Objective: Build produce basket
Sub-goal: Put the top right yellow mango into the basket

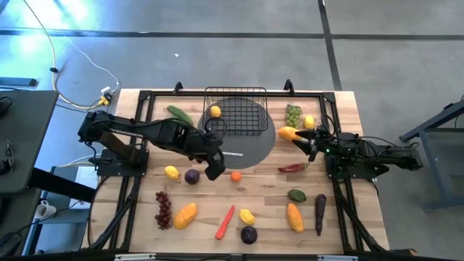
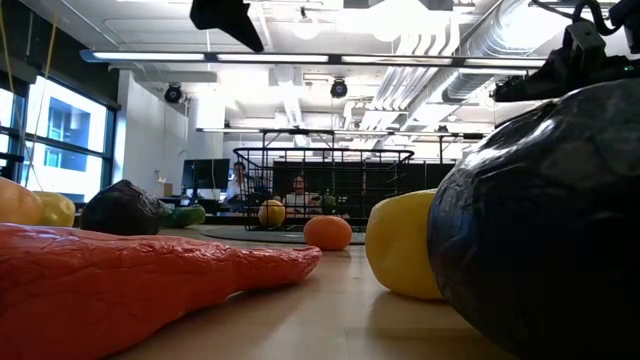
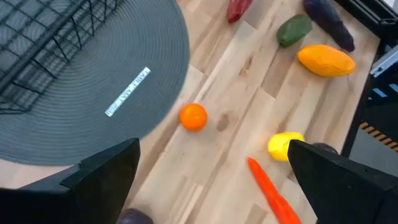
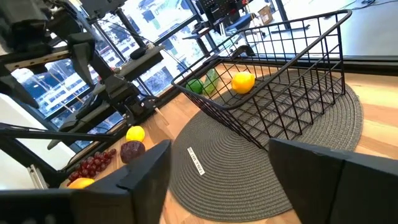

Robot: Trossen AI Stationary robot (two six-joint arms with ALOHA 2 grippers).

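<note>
Wood table — basket (one lemon inside) long axis left-right.

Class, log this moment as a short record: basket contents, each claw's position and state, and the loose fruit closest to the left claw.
basket: on the grey mat, holding one yellow-orange fruit
left claw: open, empty, above the mat's edge
nearest loose fruit: small orange, on the table just off the mat
right claw: open, empty, beside the mango

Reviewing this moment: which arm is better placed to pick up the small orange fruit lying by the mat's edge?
Left, probably. The left gripper hangs open right beside the small orange fruit, which shows between its fingers in its wrist view. The right gripper is across the grey mat.
</note>
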